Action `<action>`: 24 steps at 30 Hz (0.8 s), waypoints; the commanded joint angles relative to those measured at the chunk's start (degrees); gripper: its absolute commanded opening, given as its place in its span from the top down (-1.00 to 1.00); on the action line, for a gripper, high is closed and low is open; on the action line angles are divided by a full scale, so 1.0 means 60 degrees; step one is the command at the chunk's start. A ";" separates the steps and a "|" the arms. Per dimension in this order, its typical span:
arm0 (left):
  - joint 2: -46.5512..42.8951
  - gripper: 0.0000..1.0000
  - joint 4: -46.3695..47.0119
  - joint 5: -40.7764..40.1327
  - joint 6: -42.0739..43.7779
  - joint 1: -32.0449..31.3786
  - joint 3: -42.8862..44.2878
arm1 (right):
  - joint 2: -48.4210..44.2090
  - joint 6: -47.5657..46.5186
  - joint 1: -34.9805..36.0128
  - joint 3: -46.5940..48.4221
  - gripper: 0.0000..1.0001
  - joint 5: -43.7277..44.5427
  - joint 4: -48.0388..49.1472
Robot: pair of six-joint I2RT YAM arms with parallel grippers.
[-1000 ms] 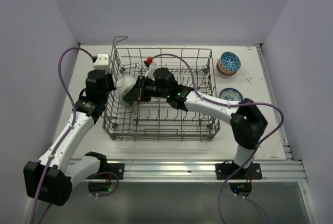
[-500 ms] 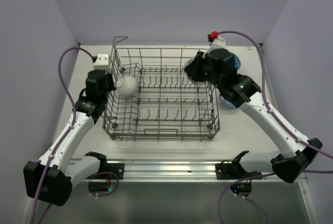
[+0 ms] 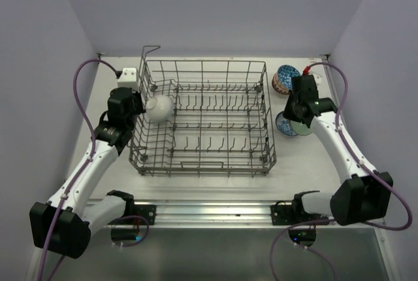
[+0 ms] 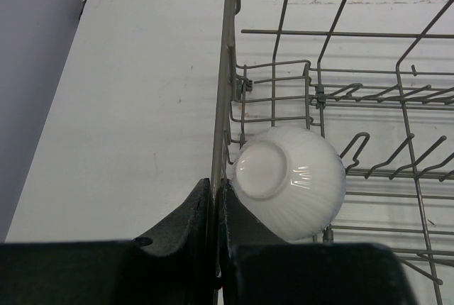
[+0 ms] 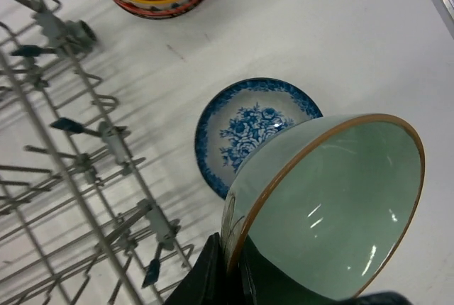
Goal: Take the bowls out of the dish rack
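A white table [image 3: 294,176] stands between pale lilac walls [image 3: 215,6], with the dish rack [image 3: 202,157] at its middle. The left arm stretches forward along the rack's left side. The left gripper [image 4: 215,206] is pinched together on the rim wire, just beside a white bowl [image 4: 291,181] inside the rack, tipped with its foot toward that rim. The right arm bends out to the right of the rack. The right gripper [image 5: 228,266] is clamped on the rim of a tilted green bowl [image 5: 333,213] over a blue-flowered bowl [image 5: 248,131] on the table.
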 commanded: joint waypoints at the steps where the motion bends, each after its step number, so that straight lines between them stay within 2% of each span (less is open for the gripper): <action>1: -0.0158 1.00 -0.0072 -0.0234 0.0014 -0.0102 -0.0022 | 0.0568 -0.0817 -0.0237 0.0209 1.00 -0.0188 0.0394; 10: -0.0173 1.00 -0.0086 -0.0117 0.0028 -0.0102 -0.0007 | 0.2282 -0.1492 -0.0311 0.0839 1.00 -0.0186 0.0277; 24: -0.0188 1.00 -0.0086 -0.0102 0.0043 -0.0102 -0.0007 | 0.3689 -0.1653 -0.0310 0.1220 1.00 -0.0259 0.0452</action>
